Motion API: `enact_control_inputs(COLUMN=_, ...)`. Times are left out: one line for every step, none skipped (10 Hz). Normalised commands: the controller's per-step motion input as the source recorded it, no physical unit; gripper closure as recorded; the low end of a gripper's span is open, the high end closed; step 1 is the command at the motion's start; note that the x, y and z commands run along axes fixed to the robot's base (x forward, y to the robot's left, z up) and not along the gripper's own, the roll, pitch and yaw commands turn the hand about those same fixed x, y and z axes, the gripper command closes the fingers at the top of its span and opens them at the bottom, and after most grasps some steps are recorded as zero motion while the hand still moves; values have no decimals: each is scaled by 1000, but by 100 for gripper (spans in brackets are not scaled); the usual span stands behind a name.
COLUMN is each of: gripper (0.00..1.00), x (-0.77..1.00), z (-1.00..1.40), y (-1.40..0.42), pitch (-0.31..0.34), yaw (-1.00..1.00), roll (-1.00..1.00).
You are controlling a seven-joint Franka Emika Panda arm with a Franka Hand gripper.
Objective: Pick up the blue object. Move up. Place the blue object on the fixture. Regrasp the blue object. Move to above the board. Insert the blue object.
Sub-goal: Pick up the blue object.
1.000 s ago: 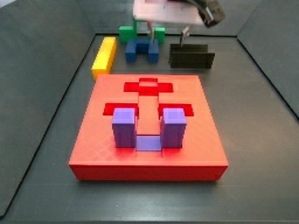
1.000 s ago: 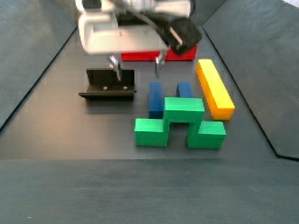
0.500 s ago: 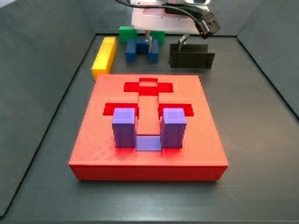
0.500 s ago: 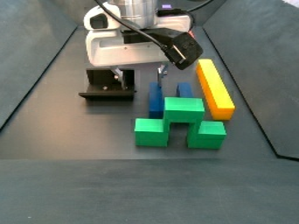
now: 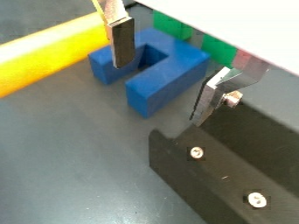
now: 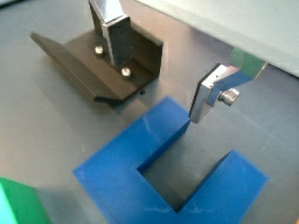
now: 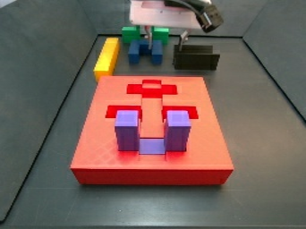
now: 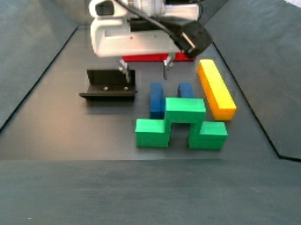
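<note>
Gripper (image 5: 163, 66) open wide, holding nothing, hanging low over the far end of the counter (image 7: 257, 152). Between its fingers (image 5: 118, 39) in both wrist views, only bare air and counter surface, with the blue block (image 5: 152, 68) partly under the gap. Silver finger plates apart; one near a prong of the blue block, one (image 6: 214, 90) nearer the fixture (image 6: 100, 63).

Blue block (image 6: 170, 171) flat on the counter, U opening facing sideways, untouched. Just beside it, the yellow bar (image 5: 41, 54), lying lengthwise. Green block (image 8: 180, 121) right next to the blue block (image 8: 157, 96) in a side view, partly hiding it. Fixture (image 8: 109, 85) close to the blue block on the side away from the yellow bar (image 8: 216, 87), apart from it, empty, screws visible on its dark plate (image 5: 229, 173) in a wrist view.

Gripper (image 8: 144, 63) in a side view above the gap between fixture and blue block, white wrist body over it. Same group at the far end in a side view: yellow bar (image 7: 107, 55), green block (image 7: 129, 37), blue block (image 7: 146, 49), fixture (image 7: 196, 58), gripper (image 7: 164, 34) above them.

Red board (image 7: 152, 132) nearer that camera, well apart from the gripper, with a purple U block (image 7: 149, 131) standing in one recess and a cross-shaped recess (image 7: 150, 89) open behind it.
</note>
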Motion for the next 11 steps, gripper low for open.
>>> enact_control_inputs(gripper=0, x=-91, z=-389, y=80, pitch=41, yaw=0, roll=124)
enact_control_inputs(gripper=0, x=-120, z=-343, y=80, pitch=49, yaw=0, roll=123)
enact_control_inputs(gripper=0, x=-106, z=-277, y=69, pitch=49, yaw=0, roll=97)
enact_control_inputs(gripper=0, x=-109, z=-217, y=57, pitch=43, yaw=0, roll=86)
enact_control_inputs(gripper=0, x=-194, z=-166, y=77, pitch=43, yaw=0, roll=81)
enact_control_inputs(gripper=0, x=-246, z=-143, y=74, pitch=36, yaw=0, roll=46)
enact_control_inputs(gripper=0, x=-297, z=-20, y=3, pitch=0, yaw=-26, roll=0)
enact_control_inputs(gripper=0, x=-129, z=0, y=0, pitch=0, yaw=-6, roll=0)
enact_control_inputs(gripper=0, x=-14, z=0, y=0, pitch=-17, yaw=0, roll=0)
enact_control_inputs(gripper=0, x=0, z=0, y=0, pitch=0, yaw=0, roll=0)
enact_control_inputs(gripper=100, x=0, z=0, y=0, pitch=0, yaw=0, roll=0)
